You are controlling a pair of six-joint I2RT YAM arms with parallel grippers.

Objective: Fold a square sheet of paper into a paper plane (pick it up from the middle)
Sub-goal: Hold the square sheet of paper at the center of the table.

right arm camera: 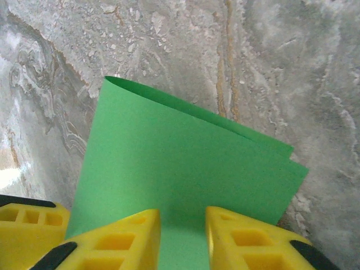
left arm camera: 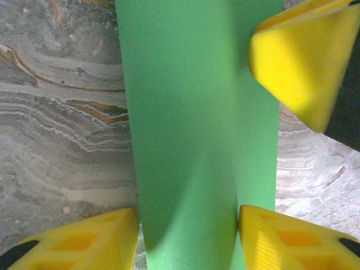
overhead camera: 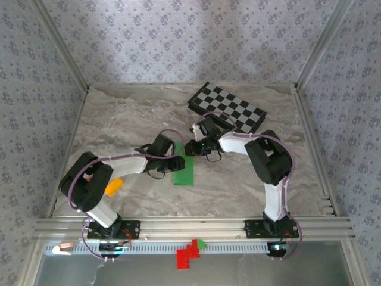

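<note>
The square sheet of paper [overhead camera: 184,170], folded double, is laid flat near the checkerboard [overhead camera: 229,108]. It is straddled by the spread left gripper [left arm camera: 187,216]; the narrowed right gripper [right arm camera: 183,216] does not pinch it. Judged light and limp, it is best taken mid-fold.

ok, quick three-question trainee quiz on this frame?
1. True or false: the green paper lies doubled over, its edges not quite matching.
2. The checkerboard sits: A) on the far side of the table, right of centre; B) in the near left corner; C) under the paper.
3. Fill in: the small block at the table's near left is ___ in colour.
Key: 1 true; 2 A; 3 orange.
</note>
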